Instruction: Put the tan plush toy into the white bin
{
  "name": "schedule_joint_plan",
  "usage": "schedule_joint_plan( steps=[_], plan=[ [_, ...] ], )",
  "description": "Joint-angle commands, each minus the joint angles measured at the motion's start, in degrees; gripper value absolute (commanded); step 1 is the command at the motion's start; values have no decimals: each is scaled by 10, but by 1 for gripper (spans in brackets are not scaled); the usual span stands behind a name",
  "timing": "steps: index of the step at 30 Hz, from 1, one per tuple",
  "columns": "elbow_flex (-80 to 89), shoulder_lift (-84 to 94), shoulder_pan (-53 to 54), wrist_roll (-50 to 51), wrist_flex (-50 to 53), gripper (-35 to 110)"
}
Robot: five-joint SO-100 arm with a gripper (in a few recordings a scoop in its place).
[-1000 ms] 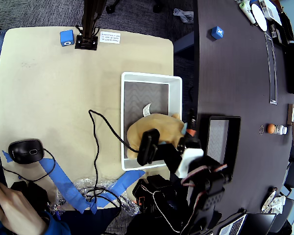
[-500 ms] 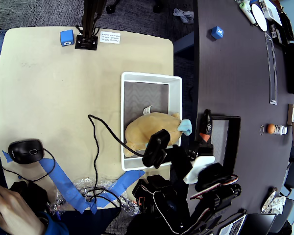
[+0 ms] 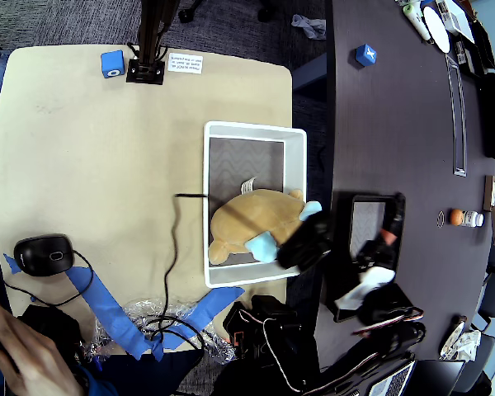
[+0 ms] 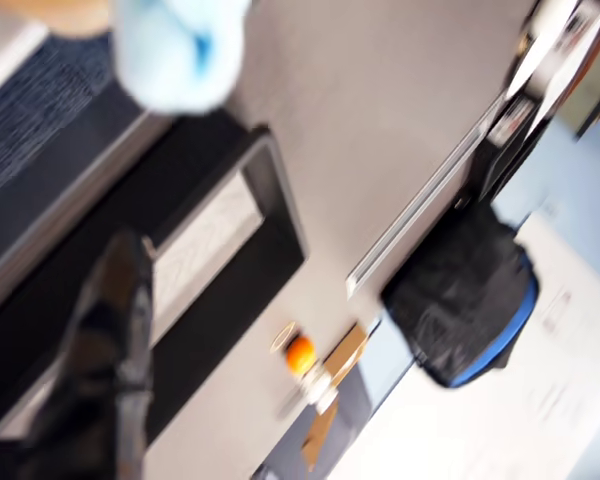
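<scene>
**Toy released, arm swinging away**

Now that the arm has swung right, off the bin and over the dark table, we find the gripper (image 3: 386, 224) above the black bin (image 3: 371, 208). It is blurred in the overhead view, and the wrist view shows just one dark finger (image 4: 110, 340), so we cannot tell how wide the jaws stand. Nothing appears between them.

A second ago the gripper hung over the toy, hiding part of it; half a second ago it was already sliding right; now it is well apart from it. We judge the toy let go and the placing done, with only the retreat left.

Freed, the toy (image 3: 252, 227) lies in the near half of the white bin (image 3: 255, 130), against its near wall. It looks soft and slumped: a tan body, one light blue patch at its near side, another by the bin's right rim, a white tag on the far side. The bin sits at the tan table's (image 3: 82, 148) right edge.
</scene>
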Motion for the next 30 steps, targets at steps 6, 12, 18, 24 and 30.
schedule_joint_plan(
  steps=[6,12,18,24,30],
  plan=[
    [-36,101,113,-5,1,77],
    [3,113,146,-4,1,77],
    [46,164,161,-4,0,77],
    [84,198,167,-4,0,77],
    [107,223,163,-3,0,77]
  ],
)
